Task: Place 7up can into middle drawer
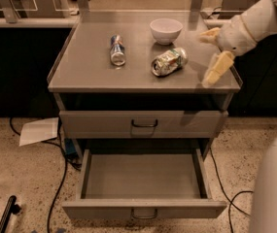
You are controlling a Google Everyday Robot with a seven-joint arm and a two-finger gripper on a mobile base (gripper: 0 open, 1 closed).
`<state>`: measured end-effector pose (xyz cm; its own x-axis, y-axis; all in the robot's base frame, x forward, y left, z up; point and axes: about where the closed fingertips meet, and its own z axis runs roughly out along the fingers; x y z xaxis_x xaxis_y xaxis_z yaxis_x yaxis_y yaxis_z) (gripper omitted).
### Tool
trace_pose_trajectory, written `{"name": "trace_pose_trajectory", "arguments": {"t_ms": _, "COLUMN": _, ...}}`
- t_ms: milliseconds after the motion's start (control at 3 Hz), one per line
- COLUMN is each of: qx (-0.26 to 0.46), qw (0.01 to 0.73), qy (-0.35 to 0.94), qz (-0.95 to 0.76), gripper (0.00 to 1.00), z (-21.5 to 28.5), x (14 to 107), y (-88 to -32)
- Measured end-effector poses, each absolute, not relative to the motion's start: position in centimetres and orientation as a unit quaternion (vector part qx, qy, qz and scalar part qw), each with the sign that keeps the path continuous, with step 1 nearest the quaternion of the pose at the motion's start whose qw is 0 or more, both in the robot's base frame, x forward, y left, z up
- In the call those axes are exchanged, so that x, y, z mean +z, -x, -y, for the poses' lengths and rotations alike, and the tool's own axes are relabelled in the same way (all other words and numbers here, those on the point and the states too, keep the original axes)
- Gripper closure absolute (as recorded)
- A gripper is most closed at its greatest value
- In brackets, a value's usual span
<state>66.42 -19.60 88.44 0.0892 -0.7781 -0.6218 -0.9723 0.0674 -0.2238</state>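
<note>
The 7up can (pixel 169 61), green and white with silver ends, lies on its side on the grey cabinet top (pixel 84 67), in front of a white bowl. The middle drawer (pixel 143 176) is pulled out below, its flat grey floor bare, with a small dark loop handle on its front. The like drawer above it (pixel 143 123) is pushed in. My gripper (pixel 209 54) hovers over the right end of the cabinet top, to the right of the can and apart from it. Its two pale fingers (pixel 218 68) are spread wide and hold nothing.
A slim blue-red-silver can (pixel 117 50) lies left of the 7up can. A white bowl (pixel 165 30) stands at the back. Cables (pixel 58 188) and a sheet of paper (pixel 38 131) lie on the floor at left. A white robot part (pixel 274 188) fills the lower right.
</note>
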Motion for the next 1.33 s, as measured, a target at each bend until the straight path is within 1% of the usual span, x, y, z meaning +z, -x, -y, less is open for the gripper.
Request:
{"name": "trace_pose_trajectory", "arguments": {"t_ms": 333, "qx": 0.167, "qw": 0.312, "qy": 0.668, "qz": -0.654, "gripper": 0.0, "z": 15.6, "x": 87.5, "y": -69.1}}
{"name": "trace_pose_trajectory", "arguments": {"t_ms": 1000, "qx": 0.168, "qw": 0.317, "qy": 0.663, "qz": -0.657, "gripper": 0.0, "z": 15.1, "x": 87.2, "y": -69.5}}
{"name": "trace_pose_trajectory", "arguments": {"t_ms": 1333, "qx": 0.164, "qw": 0.327, "qy": 0.657, "qz": -0.659, "gripper": 0.0, "z": 15.9, "x": 86.4, "y": -70.4}}
